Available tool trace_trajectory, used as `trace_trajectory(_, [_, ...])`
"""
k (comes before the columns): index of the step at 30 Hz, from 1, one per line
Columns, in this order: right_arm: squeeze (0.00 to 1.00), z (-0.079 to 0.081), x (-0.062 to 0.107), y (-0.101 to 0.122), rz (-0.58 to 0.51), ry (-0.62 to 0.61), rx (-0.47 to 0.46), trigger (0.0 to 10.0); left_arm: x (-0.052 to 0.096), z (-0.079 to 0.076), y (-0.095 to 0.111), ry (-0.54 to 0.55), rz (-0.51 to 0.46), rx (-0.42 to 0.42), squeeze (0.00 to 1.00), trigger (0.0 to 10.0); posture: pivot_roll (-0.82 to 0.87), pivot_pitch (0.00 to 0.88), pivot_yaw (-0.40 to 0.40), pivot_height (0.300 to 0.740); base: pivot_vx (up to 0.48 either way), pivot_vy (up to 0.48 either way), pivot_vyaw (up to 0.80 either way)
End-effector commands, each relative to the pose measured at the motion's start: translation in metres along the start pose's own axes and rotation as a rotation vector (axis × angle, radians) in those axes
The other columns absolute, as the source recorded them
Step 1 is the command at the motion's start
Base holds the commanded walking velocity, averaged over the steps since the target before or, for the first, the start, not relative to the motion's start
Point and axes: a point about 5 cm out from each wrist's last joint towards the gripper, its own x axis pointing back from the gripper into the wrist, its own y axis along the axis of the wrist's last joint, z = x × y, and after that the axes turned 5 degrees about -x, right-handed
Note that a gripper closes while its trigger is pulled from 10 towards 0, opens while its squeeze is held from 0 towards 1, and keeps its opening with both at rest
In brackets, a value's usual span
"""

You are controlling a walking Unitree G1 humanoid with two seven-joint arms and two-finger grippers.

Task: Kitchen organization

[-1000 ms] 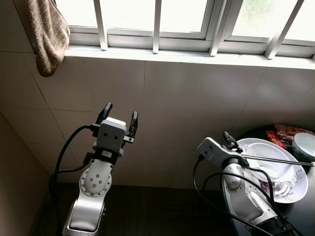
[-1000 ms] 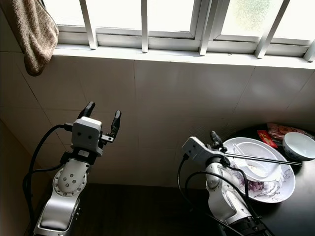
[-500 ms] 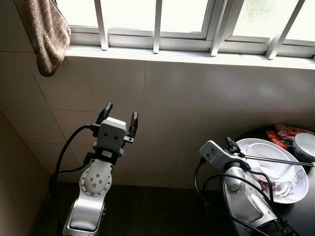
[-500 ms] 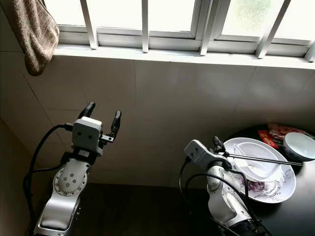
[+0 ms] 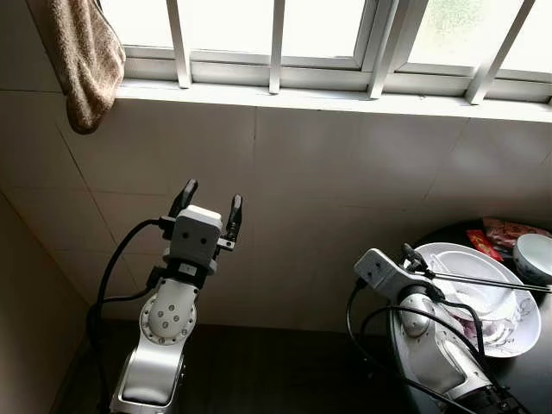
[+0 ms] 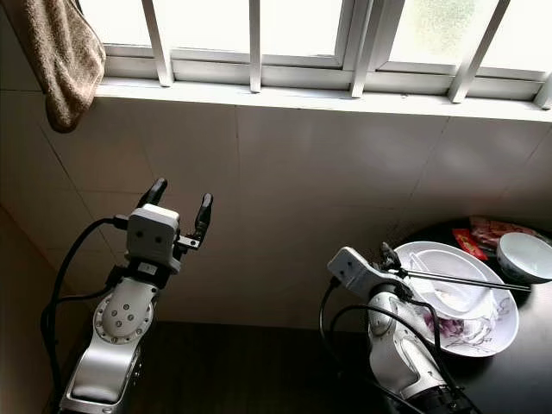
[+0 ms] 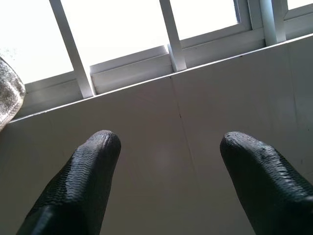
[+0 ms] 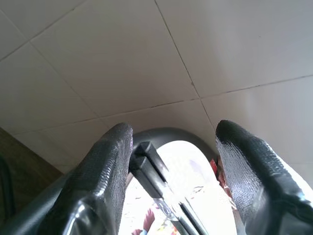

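A white floral plate (image 5: 509, 338) sits on a dark round table (image 5: 530, 379) at the right, holding a smaller white dish (image 5: 470, 280). A pair of dark chopsticks (image 5: 492, 281) lies across the plate. My right gripper (image 5: 412, 257) is open at the plate's near left rim. In the right wrist view the chopsticks' ends (image 8: 149, 166) rest beside one of the fingers (image 8: 105, 166), with the plate (image 8: 193, 164) beyond. My left gripper (image 5: 210, 200) is raised, open and empty, facing the tiled wall; its fingertips (image 7: 95, 152) frame the bare wall below the window sill.
A small white bowl (image 5: 536, 256) and red packets (image 5: 496, 237) lie at the table's far side. A brown towel (image 5: 86, 60) hangs at the upper left by the barred window (image 5: 276, 34). A tiled wall (image 5: 328, 181) stands close ahead, with dark floor (image 5: 259, 371) below.
My right gripper has slid a little right and down, closer to the plate's rim. The left arm has stayed still.
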Motion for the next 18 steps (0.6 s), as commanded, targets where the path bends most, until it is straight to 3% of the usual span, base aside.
trace_trajectory(1, [0.00,-0.0039,-0.0028,-0.0050,0.025,-0.006,-0.008,10.0,-0.0017,-0.0037,-0.0002,-0.021,0.004,-0.003,0.00,10.0,0.04,0.000,-0.055,0.740,0.000,0.000,0.00])
trace_trajectory(10, [0.00,-0.0031,-0.0040,-0.0088,0.037,-0.009,-0.002,9.7,-0.0016,-0.0038,-0.0003,-0.022,0.005,-0.002,0.00,10.0,0.04,0.000,-0.057,0.740,0.000,0.000,0.00])
trace_trajectory(11, [0.00,-0.0030,-0.0044,-0.0102,0.044,-0.009,-0.004,7.3,-0.0015,-0.0039,-0.0003,-0.022,0.006,-0.002,0.00,10.0,0.04,0.000,-0.059,0.740,0.000,0.000,0.00])
trace_trajectory(12, [0.00,-0.0031,-0.0046,-0.0106,0.046,-0.009,-0.004,7.3,-0.0015,-0.0039,-0.0003,-0.021,0.006,-0.002,0.00,10.0,0.04,0.000,-0.059,0.740,0.000,0.000,0.00])
trace_trajectory(13, [0.00,-0.0033,-0.0047,-0.0111,0.049,-0.010,-0.006,4.9,-0.0014,-0.0040,-0.0002,-0.021,0.006,-0.002,0.00,10.0,0.04,0.000,-0.059,0.740,0.000,0.000,0.00])
trace_trajectory(14, [0.00,-0.0034,-0.0049,-0.0115,0.050,-0.011,-0.008,4.9,-0.0013,-0.0040,-0.0002,-0.021,0.006,-0.002,0.00,10.0,0.04,0.000,-0.059,0.740,0.000,0.000,0.00])
trace_trajectory(15, [0.00,-0.0036,-0.0052,-0.0122,0.054,-0.012,-0.010,3.7,-0.0013,-0.0040,-0.0001,-0.021,0.006,-0.002,0.00,10.0,0.04,0.000,-0.059,0.740,0.000,0.000,0.00])
trace_trajectory(16, [0.00,-0.0036,-0.0052,-0.0122,0.054,-0.012,-0.010,3.7,-0.0013,-0.0040,-0.0001,-0.021,0.006,-0.002,0.00,10.0,0.04,0.000,-0.059,0.740,0.000,0.000,0.00])
trace_trajectory(17, [0.00,-0.0042,-0.0057,-0.0132,0.058,-0.020,-0.009,0.9,-0.0012,-0.0041,-0.0002,-0.020,0.006,-0.001,0.00,10.0,0.04,0.000,-0.059,0.740,0.000,0.000,0.00])
trace_trajectory(18, [0.00,-0.0045,-0.0060,-0.0135,0.060,-0.024,-0.006,0.9,-0.0012,-0.0041,-0.0002,-0.020,0.006,-0.001,0.00,10.0,0.04,0.000,-0.059,0.740,0.000,0.000,0.00])
